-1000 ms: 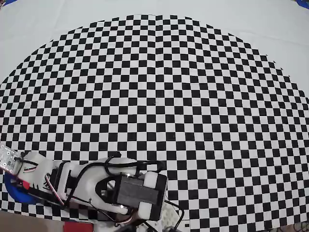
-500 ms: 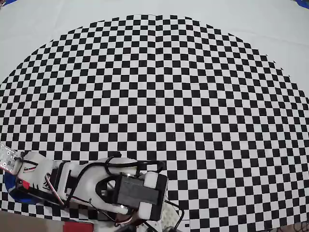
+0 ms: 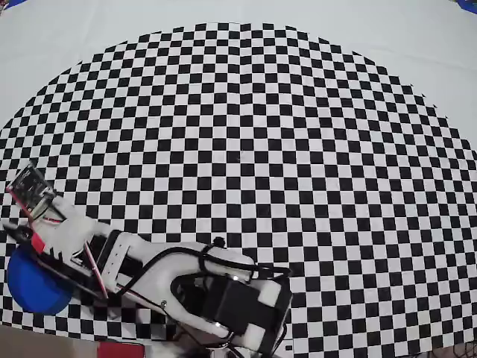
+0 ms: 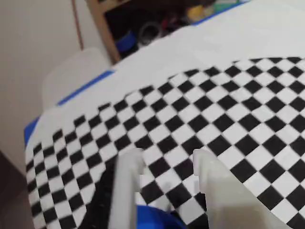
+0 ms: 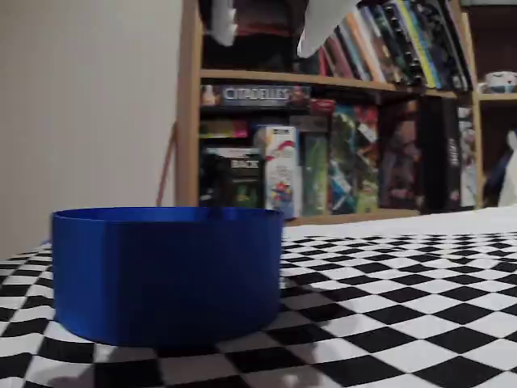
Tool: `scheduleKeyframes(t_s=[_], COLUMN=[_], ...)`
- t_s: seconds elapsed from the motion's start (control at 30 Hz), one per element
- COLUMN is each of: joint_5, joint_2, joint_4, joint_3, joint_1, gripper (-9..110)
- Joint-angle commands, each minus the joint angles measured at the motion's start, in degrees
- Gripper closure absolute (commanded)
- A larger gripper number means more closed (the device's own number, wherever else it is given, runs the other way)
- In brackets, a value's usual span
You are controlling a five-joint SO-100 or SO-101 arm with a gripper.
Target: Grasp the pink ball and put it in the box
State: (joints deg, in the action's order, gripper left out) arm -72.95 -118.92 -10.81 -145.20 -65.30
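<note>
Since approx 1 s ago my arm's swung up off the box [image 3: 33, 287], claw [image 4: 164, 167] spread w/ nothing in it, box right below, ball not visible.

My overhead view was bright and even, but it bent the checkered mat [image 3: 246, 149] round at the edges. My wrist view was blurry, and the gripper [image 4: 167, 164] fingers looked smeared. In my fixed view the bookshelf [image 5: 339, 105] was dim and soft.
</note>
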Motion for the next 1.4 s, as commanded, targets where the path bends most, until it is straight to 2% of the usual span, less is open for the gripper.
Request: scheduleKeyframes(t_s=[0.0,0.2,0.47,0.7,1.07,1.37], joint_5=[4.75,19.16,39.11,53.7,63.46,67.59], joint_2=[-6.59,-14.77,-21.27,-35.24,-59.15,-67.41], joint_4=[-2.11,-2.9,-2.29,10.2,31.55,43.86], joint_3=[-1.93,-5.45,-9.32,-17.67,-30.94,-33.05], joint_1=[4.39,17.49,39.99,56.25,63.37,66.01], gripper=[101,101,101,101,101,101])
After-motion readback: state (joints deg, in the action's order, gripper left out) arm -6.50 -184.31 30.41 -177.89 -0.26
